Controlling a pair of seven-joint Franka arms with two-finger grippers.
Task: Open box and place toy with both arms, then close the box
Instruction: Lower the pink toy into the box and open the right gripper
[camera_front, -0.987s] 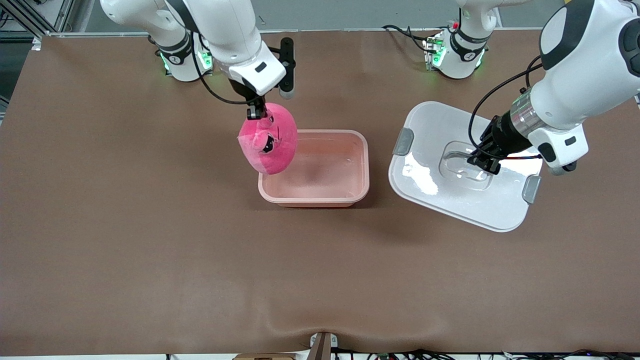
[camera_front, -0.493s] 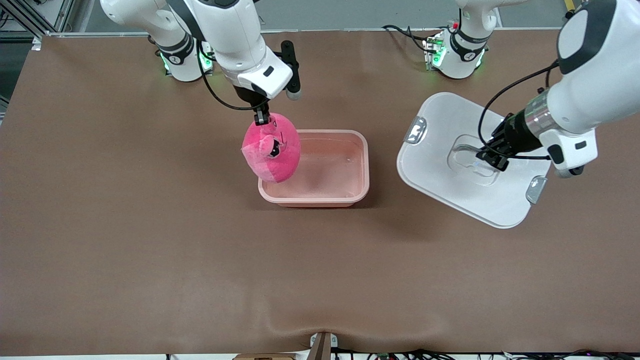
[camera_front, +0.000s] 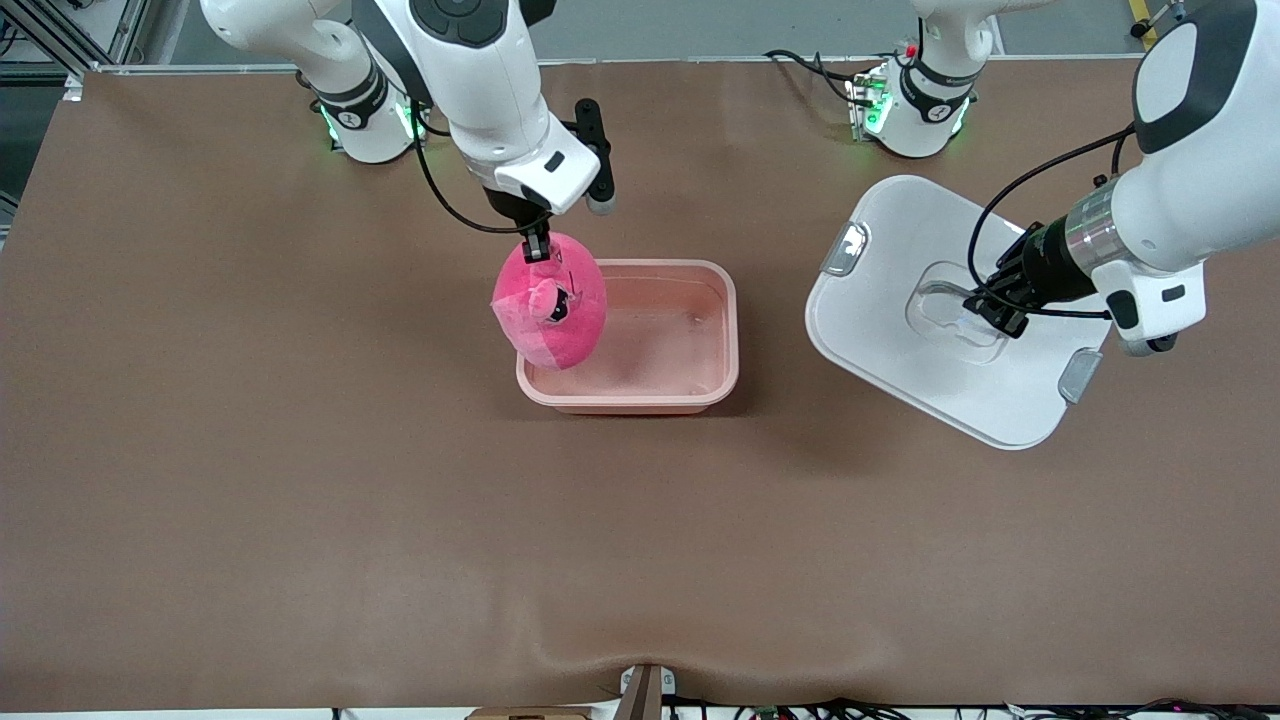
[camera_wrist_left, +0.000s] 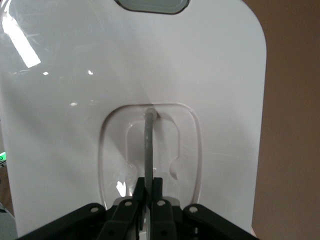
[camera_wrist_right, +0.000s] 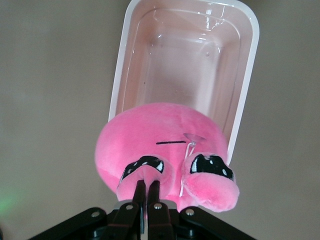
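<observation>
With its lid off, sits open near the table's middle: rounded-rectangular pale pink plastic tub (camera_front: 650, 340), nothing lying on its floor. Hangs in the air over the tub's end nearest the right arm: round bright pink plush toy (camera_front: 552, 313) with black eye marks, pinched at a small nub by the right gripper (camera_front: 538, 243), jaws clamped together on the plush. Seen in the right wrist view too, toy (camera_wrist_right: 165, 150) dangling above the tub's (camera_wrist_right: 192, 60) rim, partly over its hollow and partly over bare brown table (camera_front: 300, 480). Held aloft, tilted, toward the left arm's end of the table: white rounded-rectangular lid (camera_front: 900, 310) with two grey side clips, well apart from the tub. Gripped by its clear recessed centre handle (camera_wrist_left: 148, 145), left gripper (camera_front: 990, 312) squeezed tight on it.
</observation>
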